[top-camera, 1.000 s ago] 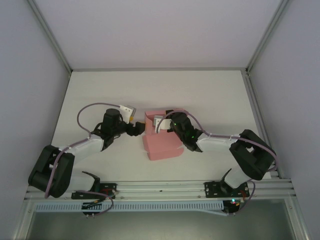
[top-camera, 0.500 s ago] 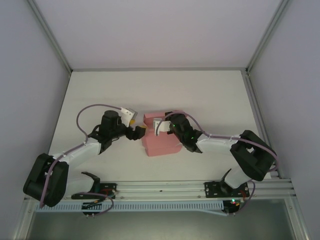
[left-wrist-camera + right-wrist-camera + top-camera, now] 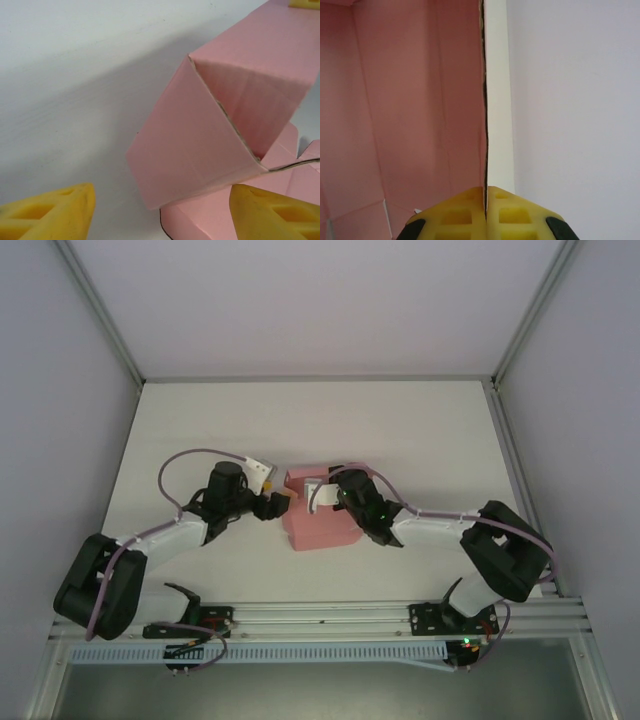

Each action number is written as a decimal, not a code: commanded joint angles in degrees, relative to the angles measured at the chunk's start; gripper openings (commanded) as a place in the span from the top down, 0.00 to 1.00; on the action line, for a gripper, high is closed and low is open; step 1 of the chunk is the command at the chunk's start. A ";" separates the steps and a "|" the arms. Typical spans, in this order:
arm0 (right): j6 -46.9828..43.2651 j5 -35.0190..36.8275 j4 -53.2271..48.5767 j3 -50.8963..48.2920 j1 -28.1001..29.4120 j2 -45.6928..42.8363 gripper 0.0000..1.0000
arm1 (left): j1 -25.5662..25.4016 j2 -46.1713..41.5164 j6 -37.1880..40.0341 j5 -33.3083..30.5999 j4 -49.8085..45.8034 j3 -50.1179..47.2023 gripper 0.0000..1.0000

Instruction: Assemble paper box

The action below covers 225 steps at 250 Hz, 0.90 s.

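Paper box (image 3: 318, 525) lies near the middle of the white table (image 3: 420, 430), half folded, with one pink wall raised. The right gripper (image 3: 485, 192) is closed tight on the thin edge of this wall. The left gripper (image 3: 282, 503) stands just left of the box, its yellow fingers (image 3: 55, 212) apart, holding nothing. From above, the right arm (image 3: 430, 525) covers the box's right side.
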 commanded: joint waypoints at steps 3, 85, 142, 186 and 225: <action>0.74 5.07 5.77 -1.43 2.26 2.86 1.00 | -1.70 1.21 -0.63 -5.35 4.09 0.00 0.29; 4.18 10.01 4.77 -0.76 5.16 5.09 1.00 | -4.25 3.66 -3.02 -10.35 12.71 -1.25 0.32; 6.63 10.02 -1.09 0.02 5.51 3.20 1.00 | -6.47 4.24 -3.99 -15.90 14.76 -2.71 0.27; 7.33 10.22 -2.41 -0.16 5.62 1.97 1.00 | -7.38 6.47 -4.01 -15.56 17.40 -2.93 0.26; 9.92 6.40 -6.45 0.04 5.64 0.57 1.00 | -7.58 9.65 -4.00 -14.74 20.81 -1.70 0.27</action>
